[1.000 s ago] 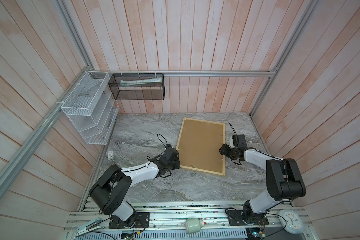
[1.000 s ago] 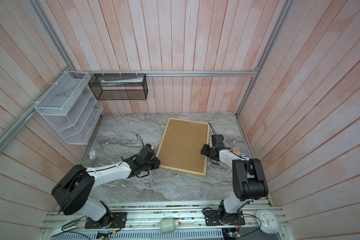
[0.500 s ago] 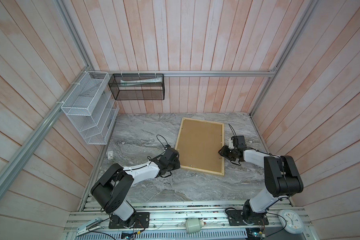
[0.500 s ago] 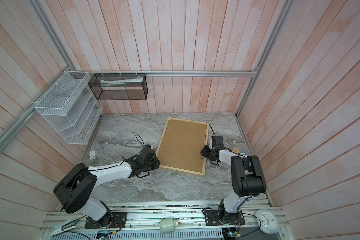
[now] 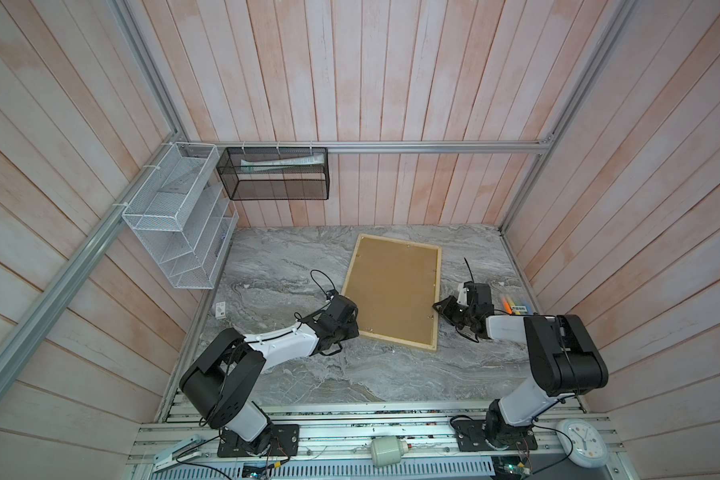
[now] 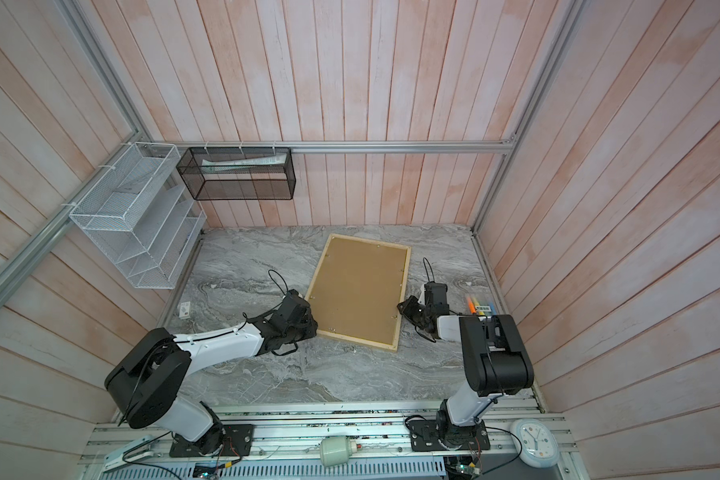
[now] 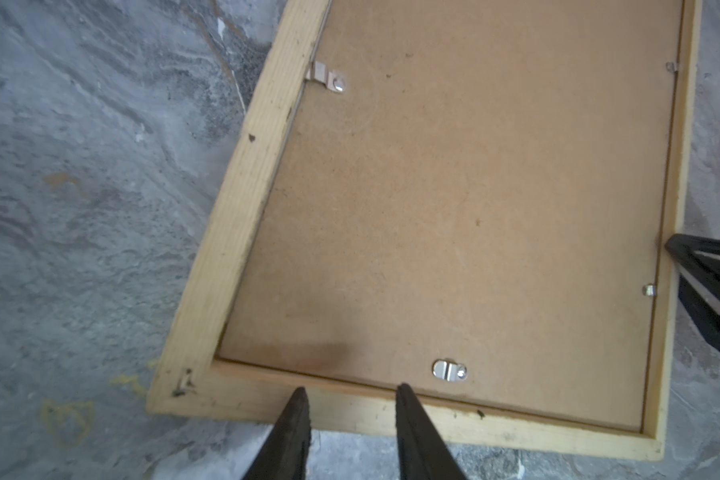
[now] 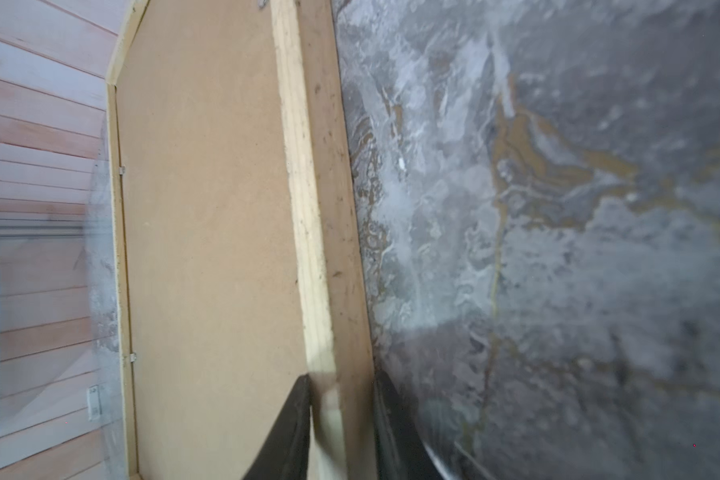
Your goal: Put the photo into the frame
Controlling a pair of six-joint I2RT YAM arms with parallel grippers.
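Left gripper (image 7: 352, 390) stood with its two fingers apart and nothing between them. The tips were poised over the near short rail (image 7: 454, 422) of the frame (image 5: 393, 291), close to a corner; whether they pressed on the wood could not be told. Right gripper (image 8: 341, 378) straddled the long rail (image 8: 304, 208) on its own side, one finger on the back board's side and one on the outer face. Both sat close against the wood, but whether it truly clamped the rail or only bracketed it could not be told. The frame lay back up on the tabletop (image 5: 287, 266), between the two arms and somewhat toward the right one in both top views. The brown back board (image 7: 474, 208) sat inside the rails. Of the small metal clips along its edges, one (image 7: 325, 79) reached across to the side rail. Another (image 7: 449, 370) by the near rail looked turned onto the board and not under the wood, though the view was soft there. The photo showed in no view: not on the tabletop, not in either gripper. It may have lain under the board or somewhere out of sight. Progress was therefore uncertain. If the photo was already inside, only fastening the clips seemed left. If not, the board had yet to come out, the photo go in and the back be closed again.
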